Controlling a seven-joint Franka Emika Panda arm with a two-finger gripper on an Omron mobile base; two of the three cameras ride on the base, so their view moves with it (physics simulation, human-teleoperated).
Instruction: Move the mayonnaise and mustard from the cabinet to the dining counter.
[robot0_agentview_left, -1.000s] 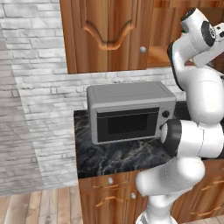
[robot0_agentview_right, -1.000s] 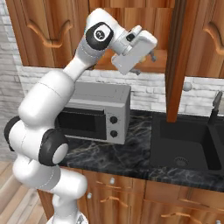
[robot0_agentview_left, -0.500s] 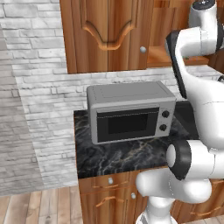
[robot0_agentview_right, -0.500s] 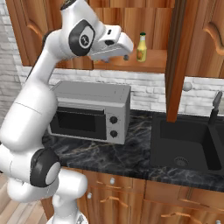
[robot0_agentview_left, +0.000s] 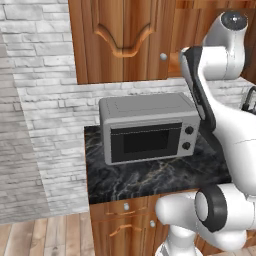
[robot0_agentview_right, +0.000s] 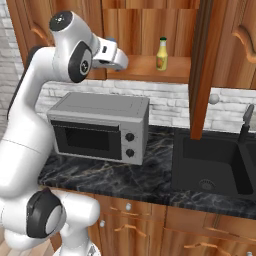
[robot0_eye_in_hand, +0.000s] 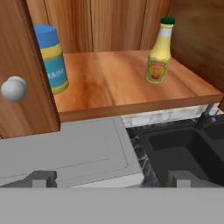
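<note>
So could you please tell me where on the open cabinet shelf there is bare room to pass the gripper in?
The widest free patch on the shelf lies between the mayonnaise jar and the mustard bottle, both upright and well apart. It is tight at the jar's side, where the closed door partly covers it, and beyond the bottle toward the side wall.

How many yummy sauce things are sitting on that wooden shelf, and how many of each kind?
Jars with a blue lid: 1, the mayonnaise, partly behind the cabinet door.
Slim yellow bottles with a green cap: 1, the mustard.
Total: 2, both standing upright and apart on the shelf.
</note>
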